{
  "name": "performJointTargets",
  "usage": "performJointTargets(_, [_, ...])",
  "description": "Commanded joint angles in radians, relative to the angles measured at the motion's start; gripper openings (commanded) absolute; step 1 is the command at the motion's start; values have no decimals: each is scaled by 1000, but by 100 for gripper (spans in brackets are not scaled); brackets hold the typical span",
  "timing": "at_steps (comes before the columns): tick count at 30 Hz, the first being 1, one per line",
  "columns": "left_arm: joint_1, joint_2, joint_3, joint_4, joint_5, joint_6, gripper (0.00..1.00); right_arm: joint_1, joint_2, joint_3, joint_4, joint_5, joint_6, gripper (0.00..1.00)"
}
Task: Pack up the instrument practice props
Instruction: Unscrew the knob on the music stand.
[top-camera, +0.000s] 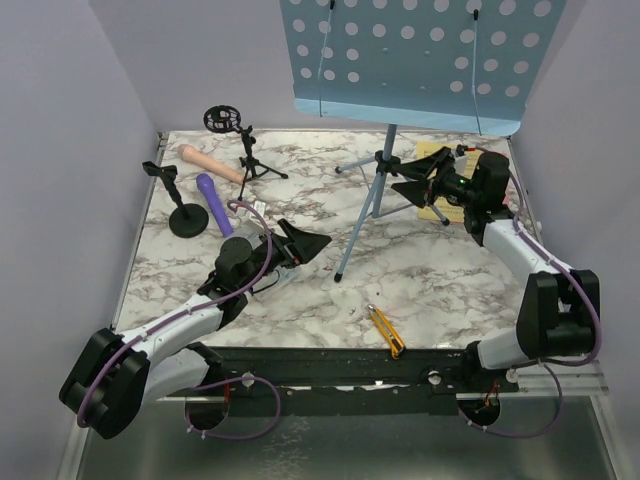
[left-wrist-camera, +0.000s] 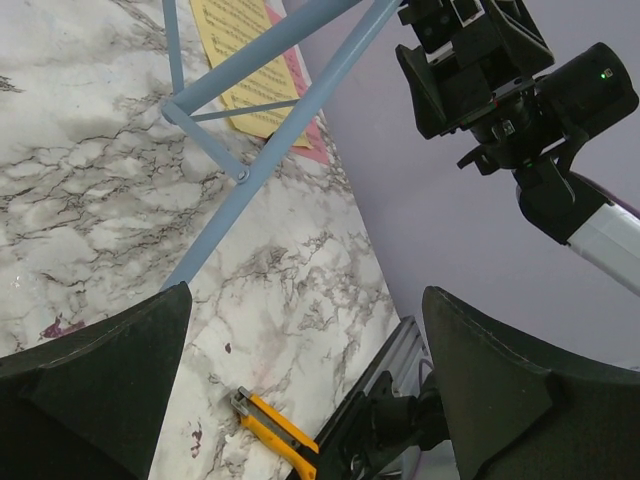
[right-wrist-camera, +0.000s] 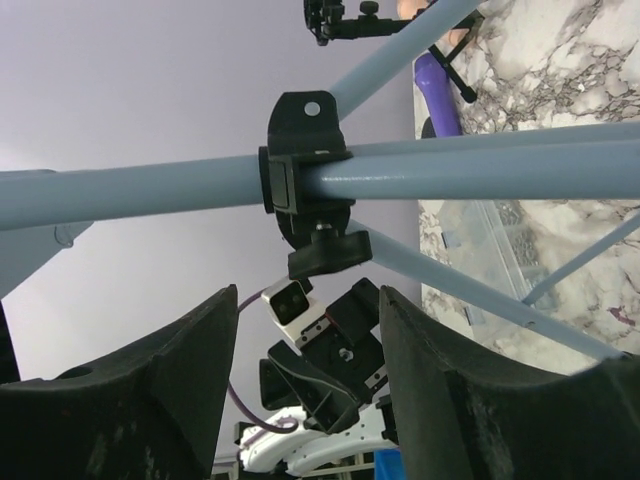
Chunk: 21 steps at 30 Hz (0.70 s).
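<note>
Overhead view of a marble tabletop (top-camera: 450, 290) with two robot arms reaching in from its near edge. Nothing looks packed yet: every prop is loose and spread out, and a clear plastic box lies among them.

The light-blue perforated music rack (top-camera: 410, 55) stands fully set up on its tripod. Its pole is upright, with the panel at the top facing the arms, and one leg (top-camera: 358, 230) slants down towards the left jaws. The right arm (top-camera: 520, 250) has its jaws spread and holding nothing. The tripod's black hub (right-wrist-camera: 305, 165) sits just beyond their tips, and the pole runs crosswise to the gap between them. The yellow page (left-wrist-camera: 240, 60) lies flat on the pink page (left-wrist-camera: 305, 140), both below the right jaws.

The left arm (top-camera: 180, 320) also has spread, empty jaws, which point at the tripod's legs. Behind them and to their left lie the purple microphone (top-camera: 213, 203) and the beige microphone (top-camera: 210, 163), both flat with their long axes slanting across the tabletop. Beside them stand two black mic mounts, one on a round base (top-camera: 186, 215) and one on small tripod legs (top-camera: 245, 150).

My reading is that folding the rack comes first and that all the rest remains to be done.
</note>
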Motion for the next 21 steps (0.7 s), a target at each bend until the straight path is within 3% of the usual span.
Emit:
performJointTargets(1, [4,-3,-8,6,-26,-28,99,12,35,54,-37,67,12,61])
performJointTargets(15, [4,-44,-41,1,-39,-35,99,16,71,74,-29,114,-28,40])
performJointTargets(21, [5,-46,-42,1,-37,-36,99,17,71,72,-23,112,-21,41])
